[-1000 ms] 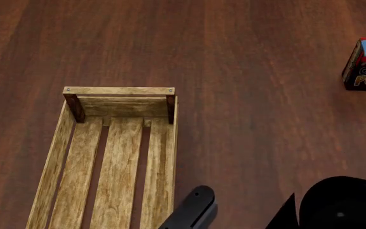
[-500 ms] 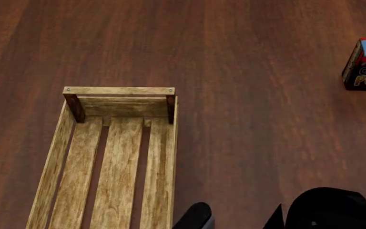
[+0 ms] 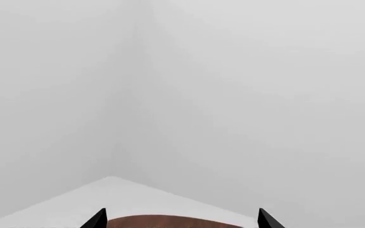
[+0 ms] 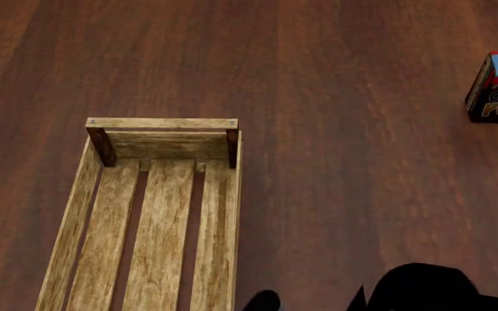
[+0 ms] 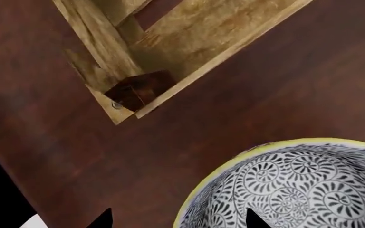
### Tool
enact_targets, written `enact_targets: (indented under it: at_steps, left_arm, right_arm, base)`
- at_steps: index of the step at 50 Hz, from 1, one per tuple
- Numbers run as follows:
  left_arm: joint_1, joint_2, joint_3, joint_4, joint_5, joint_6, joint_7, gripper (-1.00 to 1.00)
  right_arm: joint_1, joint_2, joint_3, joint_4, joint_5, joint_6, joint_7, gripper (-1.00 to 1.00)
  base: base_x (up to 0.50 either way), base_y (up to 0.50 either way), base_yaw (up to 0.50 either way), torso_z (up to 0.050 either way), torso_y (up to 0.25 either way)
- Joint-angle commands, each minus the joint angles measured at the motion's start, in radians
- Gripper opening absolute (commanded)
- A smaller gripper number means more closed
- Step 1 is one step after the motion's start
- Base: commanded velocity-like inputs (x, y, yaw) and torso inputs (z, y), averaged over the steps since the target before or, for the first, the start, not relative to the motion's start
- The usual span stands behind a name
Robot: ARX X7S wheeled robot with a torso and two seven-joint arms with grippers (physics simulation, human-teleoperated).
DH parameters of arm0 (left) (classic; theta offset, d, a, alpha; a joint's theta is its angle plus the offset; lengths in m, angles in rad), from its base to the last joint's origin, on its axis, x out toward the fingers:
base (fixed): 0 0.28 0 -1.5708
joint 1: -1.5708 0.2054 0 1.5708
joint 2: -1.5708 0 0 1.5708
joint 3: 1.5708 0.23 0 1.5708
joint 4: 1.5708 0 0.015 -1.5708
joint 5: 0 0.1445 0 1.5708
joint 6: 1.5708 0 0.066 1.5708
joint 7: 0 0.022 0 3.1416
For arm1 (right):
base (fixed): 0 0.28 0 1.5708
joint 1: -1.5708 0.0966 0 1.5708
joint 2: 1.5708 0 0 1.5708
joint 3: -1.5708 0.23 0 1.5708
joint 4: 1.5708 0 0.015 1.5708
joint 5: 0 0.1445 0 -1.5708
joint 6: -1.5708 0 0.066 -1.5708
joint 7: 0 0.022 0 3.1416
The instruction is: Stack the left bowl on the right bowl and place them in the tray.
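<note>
The tray (image 4: 163, 123) is a light-wood slatted crate at the lower left of the head view, with nothing in it in the part that shows. One of its corners, with a dark post, shows in the right wrist view (image 5: 100, 42). A bowl (image 5: 296, 185) with a yellow rim and black-and-white swirl pattern sits on the table beside that corner. My right gripper (image 5: 179, 223) is open, one fingertip outside the bowl's rim and one over its inside. My left gripper (image 3: 181, 223) is open and empty, facing grey walls. No second bowl is in view.
A dark pudding box (image 4: 497, 87) stands at the far right of the brown wooden table (image 4: 336, 129). Black parts of an arm (image 4: 422, 291) sit at the bottom edge of the head view. The table's edge shows in the right wrist view (image 5: 17, 190).
The black arm parts have drawn back toward the bottom edge of the head view. The tray and the pudding box have not moved.
</note>
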Motion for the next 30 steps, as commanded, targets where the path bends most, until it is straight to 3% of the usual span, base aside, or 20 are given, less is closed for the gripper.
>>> enact_targets:
  at_steps: [1,30]
  left_arm:
    - [0.013,0.006,-0.001,-0.008,0.005,0.008,-0.005,1.00]
    - [0.055,0.014,0.001,-0.029,0.030,0.035,-0.015,1.00]
  right_arm:
    - [-0.039,0.006,-0.007,-0.006,-0.035,-0.007,-0.019,1.00]
    - [-0.142,0.061,-0.035,-0.033,-0.116,-0.043,-0.036,1.00]
  base:
    - [0.00,0.00,0.00,0.000,0.000]
    - [0.00,0.00,0.00,0.000,0.000]
